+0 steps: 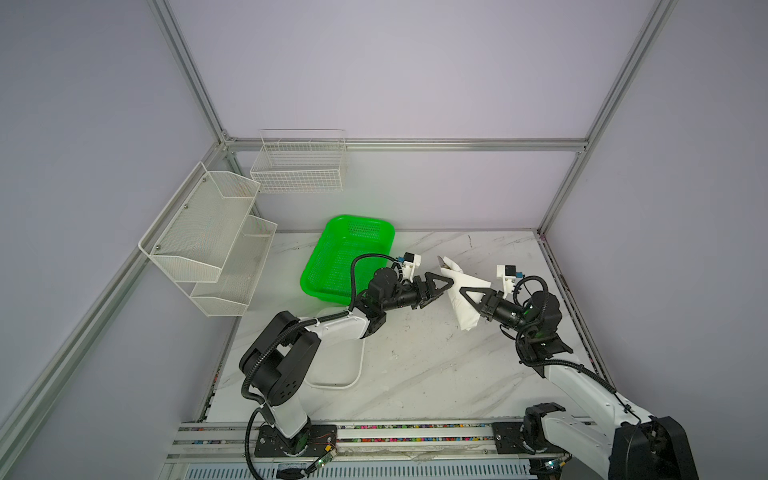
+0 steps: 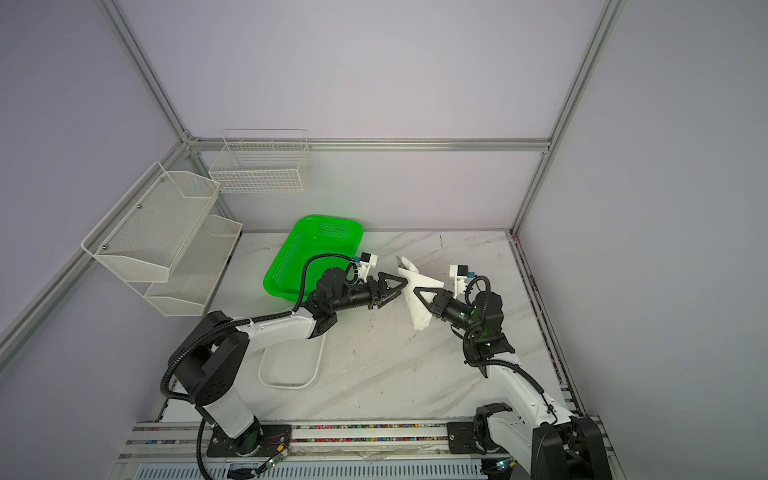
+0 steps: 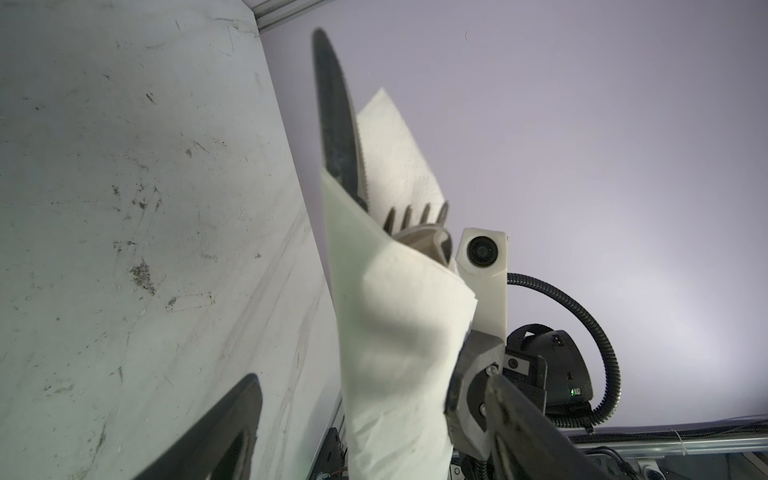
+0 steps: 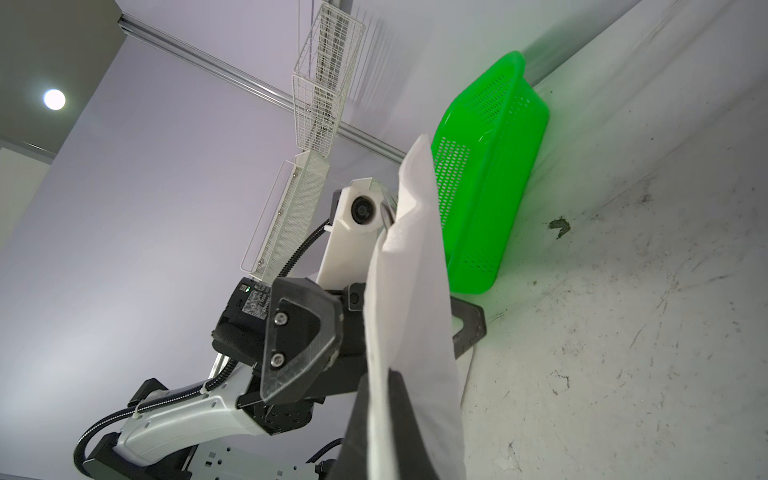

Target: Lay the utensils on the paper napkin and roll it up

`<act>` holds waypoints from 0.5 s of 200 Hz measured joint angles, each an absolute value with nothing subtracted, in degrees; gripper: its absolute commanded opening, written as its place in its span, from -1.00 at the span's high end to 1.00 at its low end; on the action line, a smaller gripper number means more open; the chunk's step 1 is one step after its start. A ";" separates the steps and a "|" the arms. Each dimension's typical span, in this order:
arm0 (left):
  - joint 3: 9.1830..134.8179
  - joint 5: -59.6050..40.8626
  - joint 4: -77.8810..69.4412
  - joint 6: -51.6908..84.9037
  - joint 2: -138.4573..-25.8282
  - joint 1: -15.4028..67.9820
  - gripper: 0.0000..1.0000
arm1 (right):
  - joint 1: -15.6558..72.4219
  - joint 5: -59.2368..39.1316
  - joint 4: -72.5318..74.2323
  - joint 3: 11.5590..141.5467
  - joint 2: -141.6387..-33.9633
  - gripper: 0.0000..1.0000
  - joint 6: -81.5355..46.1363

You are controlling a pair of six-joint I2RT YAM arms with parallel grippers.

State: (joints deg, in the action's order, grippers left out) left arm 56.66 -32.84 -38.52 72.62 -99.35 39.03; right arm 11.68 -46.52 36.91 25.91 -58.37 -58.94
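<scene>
- The paper napkin (image 1: 464, 316) is wrapped around the utensils (image 3: 345, 174). This roll (image 2: 419, 316) is held up in the air above the tabletop (image 1: 415, 374), between the two arms.
- The right gripper (image 1: 465, 294) is closed tight on the paper at the side of the roll, so the roll is carried by it alone.
- The left gripper (image 1: 444, 290) is spread wide. In the right wrist view it is seen on both sides of the roll, and no touch can be made out.
- At one open end of the roll, the knife (image 3: 334, 104) sticks out far. The fork tips (image 3: 419, 216) peek out, and a round edge just below them may be the spoon (image 3: 419, 243).
- The napkin is thought to be thin, soft and very light. It can be torn or crushed if it is pulled hard. It can come unrolled if it is let go.
- The utensils are thought to be hard, smooth and slippery, and heavier than the paper. If an open end is pointed down, they could slide out.
- The roll is best taken across its middle. There the paper lies over the metal, so something firm is squeezed.
- A loose corner or flap should not be used as a hold, since only paper would be pulled there.
- A soft, steady squeeze is judged to be enough.
</scene>
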 measured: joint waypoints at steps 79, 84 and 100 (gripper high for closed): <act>56.90 -36.95 -53.32 80.66 -104.84 39.94 -0.66 | 11.84 -47.77 41.32 25.91 -58.37 0.94 -63.20; 56.95 -37.23 -54.43 81.30 -104.99 39.99 -0.66 | 11.86 -47.79 41.65 25.91 -58.37 0.94 -63.53; 57.32 -37.93 -56.77 82.24 -105.21 40.27 -0.65 | 11.90 -47.88 42.70 25.91 -58.37 0.94 -64.47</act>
State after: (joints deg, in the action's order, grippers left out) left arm 57.32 -37.93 -56.77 82.24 -105.21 40.27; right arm 11.90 -47.88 42.70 25.91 -58.37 -64.47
